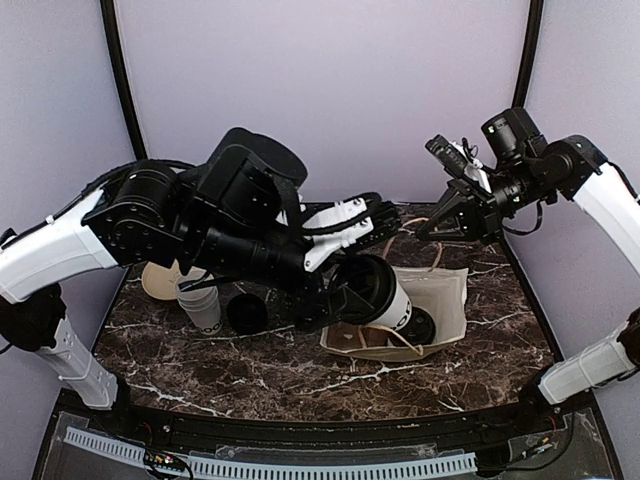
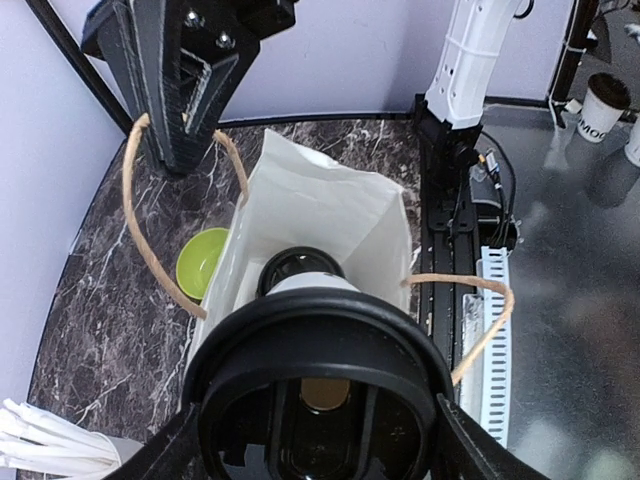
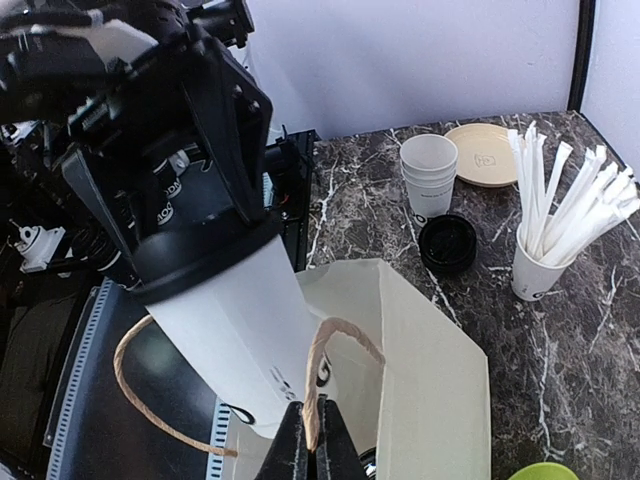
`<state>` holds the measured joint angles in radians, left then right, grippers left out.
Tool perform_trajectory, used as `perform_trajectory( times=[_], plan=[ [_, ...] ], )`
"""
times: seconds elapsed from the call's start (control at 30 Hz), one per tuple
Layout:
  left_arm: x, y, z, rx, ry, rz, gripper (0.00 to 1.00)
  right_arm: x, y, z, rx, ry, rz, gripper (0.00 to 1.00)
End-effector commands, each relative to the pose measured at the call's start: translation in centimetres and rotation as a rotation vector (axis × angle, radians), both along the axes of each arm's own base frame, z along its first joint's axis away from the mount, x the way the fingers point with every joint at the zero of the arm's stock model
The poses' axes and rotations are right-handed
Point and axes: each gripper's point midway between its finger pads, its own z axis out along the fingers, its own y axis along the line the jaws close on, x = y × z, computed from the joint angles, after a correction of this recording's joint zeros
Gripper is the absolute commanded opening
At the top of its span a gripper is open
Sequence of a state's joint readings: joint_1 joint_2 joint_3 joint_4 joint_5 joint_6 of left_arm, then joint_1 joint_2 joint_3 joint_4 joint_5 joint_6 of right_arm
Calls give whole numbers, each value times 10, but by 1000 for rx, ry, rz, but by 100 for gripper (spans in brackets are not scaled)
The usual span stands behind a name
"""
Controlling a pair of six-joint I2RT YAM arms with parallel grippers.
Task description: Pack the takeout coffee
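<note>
My left gripper [image 1: 352,290] clamps the takeout coffee [image 1: 399,304], white cup, black lid, tilted into the bag [image 1: 448,292]; right gripper [image 3: 310,440] pinches its handle [image 3: 338,334].

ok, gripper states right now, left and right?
Left gripper: closed on the takeout coffee, at the mouth of the paper bag.
Right gripper: shut on the bag handle.

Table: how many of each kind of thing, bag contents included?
Lidded coffee cups: 2
Paper bag: 1
Lidless cup stack: 1
Loose black lid: 1
Cup of straws: 1
Green bowl: 1
Tan plate: 1
Total: 8
</note>
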<state>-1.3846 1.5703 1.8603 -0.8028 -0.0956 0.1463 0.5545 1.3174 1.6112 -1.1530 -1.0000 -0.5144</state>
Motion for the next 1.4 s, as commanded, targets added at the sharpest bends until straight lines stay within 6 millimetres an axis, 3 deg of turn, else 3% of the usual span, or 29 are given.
perform_trajectory(
  times=[0.0,0.33,0.57,0.83,1.03,1.37],
  plan=[
    [9,-11,-8,72,-136,50,51,-20,2,10,63,21,72,0],
    [2,-30,-51,276,-369,68,50,-54,-1,-4,51,0,136,0],
    [-18,-38,-58,385,-528,104,50,-75,5,-23,-8,-3,213,0],
    [-35,-37,-86,540,-619,92,50,-104,9,-33,-37,-23,331,0],
    [-35,-35,-100,599,-638,91,50,-110,11,-23,-20,-56,350,0],
    [-30,-29,-117,648,-628,64,50,-94,25,-12,1,-65,286,0]
  ],
)
